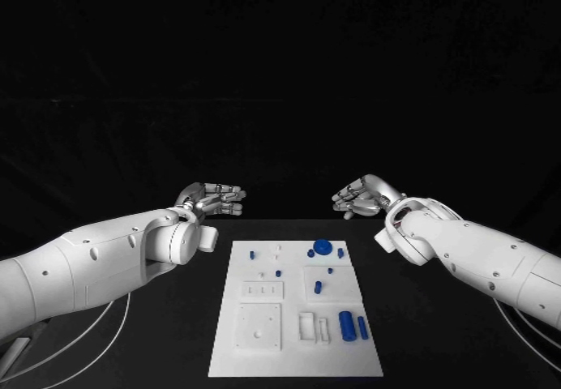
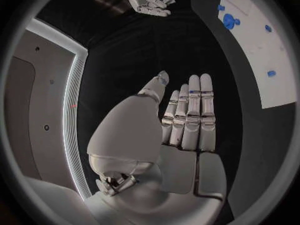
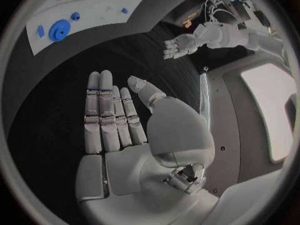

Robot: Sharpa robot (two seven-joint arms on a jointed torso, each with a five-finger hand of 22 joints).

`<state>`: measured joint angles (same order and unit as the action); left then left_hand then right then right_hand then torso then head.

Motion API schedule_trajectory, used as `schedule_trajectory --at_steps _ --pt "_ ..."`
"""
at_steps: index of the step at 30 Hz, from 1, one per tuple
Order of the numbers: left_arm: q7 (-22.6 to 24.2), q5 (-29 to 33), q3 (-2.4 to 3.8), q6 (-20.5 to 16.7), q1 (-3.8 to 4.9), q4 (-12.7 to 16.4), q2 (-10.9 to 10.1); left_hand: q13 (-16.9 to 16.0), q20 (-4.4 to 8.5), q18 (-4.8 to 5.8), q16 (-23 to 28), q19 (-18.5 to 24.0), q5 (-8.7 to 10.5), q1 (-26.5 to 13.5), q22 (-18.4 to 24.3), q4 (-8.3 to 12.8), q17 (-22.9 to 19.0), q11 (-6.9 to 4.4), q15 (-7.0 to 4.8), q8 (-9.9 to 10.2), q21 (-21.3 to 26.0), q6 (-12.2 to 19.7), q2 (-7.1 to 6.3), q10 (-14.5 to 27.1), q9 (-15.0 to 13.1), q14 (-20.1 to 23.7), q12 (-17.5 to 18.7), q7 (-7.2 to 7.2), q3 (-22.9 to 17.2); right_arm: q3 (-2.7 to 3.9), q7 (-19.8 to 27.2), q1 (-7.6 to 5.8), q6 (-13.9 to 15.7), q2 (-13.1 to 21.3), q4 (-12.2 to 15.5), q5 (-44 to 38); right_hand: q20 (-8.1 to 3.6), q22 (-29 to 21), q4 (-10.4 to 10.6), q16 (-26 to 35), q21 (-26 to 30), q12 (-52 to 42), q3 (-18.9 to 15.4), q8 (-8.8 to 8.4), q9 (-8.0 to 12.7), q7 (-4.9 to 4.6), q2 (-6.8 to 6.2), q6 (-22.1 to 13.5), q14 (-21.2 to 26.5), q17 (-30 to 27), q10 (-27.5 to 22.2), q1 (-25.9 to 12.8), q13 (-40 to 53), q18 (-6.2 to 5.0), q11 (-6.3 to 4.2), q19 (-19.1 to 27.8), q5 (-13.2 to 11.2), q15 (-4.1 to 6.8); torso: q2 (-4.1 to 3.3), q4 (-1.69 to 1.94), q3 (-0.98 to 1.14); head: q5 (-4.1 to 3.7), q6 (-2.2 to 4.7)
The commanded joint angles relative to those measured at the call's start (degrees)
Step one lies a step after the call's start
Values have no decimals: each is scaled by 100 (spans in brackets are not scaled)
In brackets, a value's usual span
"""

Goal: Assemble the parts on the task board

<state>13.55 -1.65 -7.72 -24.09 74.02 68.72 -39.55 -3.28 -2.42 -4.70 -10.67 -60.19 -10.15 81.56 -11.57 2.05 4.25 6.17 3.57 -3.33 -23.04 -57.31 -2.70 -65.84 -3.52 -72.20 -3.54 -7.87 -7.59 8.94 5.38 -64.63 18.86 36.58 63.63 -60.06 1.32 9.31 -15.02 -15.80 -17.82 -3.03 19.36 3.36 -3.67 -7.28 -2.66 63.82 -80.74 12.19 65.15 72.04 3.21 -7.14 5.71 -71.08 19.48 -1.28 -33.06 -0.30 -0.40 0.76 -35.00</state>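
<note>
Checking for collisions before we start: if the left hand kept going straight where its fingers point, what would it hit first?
Probably nothing: the left hand is open, pointing over bare black table beside the board. Depth is uncertain.

The white task board lies flat, long side running away from the robot. A round blue disc sits near its far edge; two upright-lying blue cylinders rest at its near right corner, small blue pieces between.

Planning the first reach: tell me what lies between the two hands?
Empty air before the black backdrop in the head view; left hand, right hand, the white board nearer the robot.
</note>
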Motion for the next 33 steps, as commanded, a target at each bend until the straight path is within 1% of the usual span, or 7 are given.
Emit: schedule_trajectory --at_steps 1,7,13,16,21,26,33 --pt "96 -264 7 246 31 246 -80 -1 72 4 -110 25 -31 1 -201 92 36 -6 -50 -24 -313 -41 16 -41 -7 -138 18 -11 -17 3 -167 0 -266 -76 -16 -1672 -305 964 -117 -2143 -1399 -34 -2 21 -3 75 -70 139 -464 1620 134 16 15 -258 -88 -771 -136 245 -116 60 18 -30 16" --pt "170 -317 21 372 51 620 -192 -2 94 -16 -500 544 -28 -111 -813 276 126 1 -85 -22 -1180 -28 54 1 -6 -76 17 -21 -56 1 -469 6 -256 -258 -118 -2705 -362 1569 -102 -2851 -1988 -27 188 23 -4 49 -206 99 -278 2166 -69 51 11 -206 -49 -747 -263 229 -299 218 39 -149 112" --pt "188 -326 27 449 79 880 -281 -2 71 -29 -581 678 -27 -172 -889 348 111 -3 -76 -23 -1323 -14 55 -35 -6 -8 13 -38 -70 -15 -655 30 -288 -405 -178 -3299 -313 1791 -108 -3023 -2114 -24 182 19 -3 61 -279 33 -242 2206 -128 133 11 -214 -23 -740 -521 182 -497 336 61 -251 224" --pt "179 -332 28 472 87 990 -303 -7 80 -1 -584 714 -15 -174 -880 379 102 -102 -94 -25 -1320 -12 56 -464 -7 23 14 -40 -94 -27 -712 48 -323 -449 -189 -3508 -312 1880 -125 -3079 -2141 -24 235 18 -2 87 -288 7 -242 2196 -116 220 11 -216 -44 -729 -708 185 -581 390 70 -299 284" --pt "170 -337 28 495 92 1177 -332 -8 84 16 -590 730 -13 -206 -865 414 88 -83 -85 -24 -1320 -17 38 -402 -7 41 14 -45 -112 -97 -818 79 -344 -504 -235 -3817 -303 2223 -85 -3220 -2091 -24 357 17 -4 117 -351 -2 -207 2061 -148 223 10 -182 -60 -747 -811 181 -731 423 93 -361 341" --pt "143 -371 28 497 93 1297 -346 -7 80 12 -594 730 -13 -221 -856 424 84 -70 -81 -26 -1320 -23 37 -356 -8 44 15 -46 -117 -150 -934 115 -359 -528 -281 -3986 -306 2378 -87 -3359 -2046 -25 335 19 -4 131 -388 -7 -220 2052 -163 194 12 -178 -67 -797 -759 174 -806 435 111 -401 363" --pt "126 -411 29 482 94 1376 -379 -7 71 5 -601 719 -12 -256 -831 434 77 -48 -73 -25 -1307 -21 24 -273 -7 44 15 -51 -109 -174 -1055 157 -439 -516 -280 -4153 -296 2548 -74 -3508 -2020 -25 323 20 -4 137 -401 9 -208 1960 -163 189 11 -201 -72 -839 -746 169 -890 436 136 -417 359"
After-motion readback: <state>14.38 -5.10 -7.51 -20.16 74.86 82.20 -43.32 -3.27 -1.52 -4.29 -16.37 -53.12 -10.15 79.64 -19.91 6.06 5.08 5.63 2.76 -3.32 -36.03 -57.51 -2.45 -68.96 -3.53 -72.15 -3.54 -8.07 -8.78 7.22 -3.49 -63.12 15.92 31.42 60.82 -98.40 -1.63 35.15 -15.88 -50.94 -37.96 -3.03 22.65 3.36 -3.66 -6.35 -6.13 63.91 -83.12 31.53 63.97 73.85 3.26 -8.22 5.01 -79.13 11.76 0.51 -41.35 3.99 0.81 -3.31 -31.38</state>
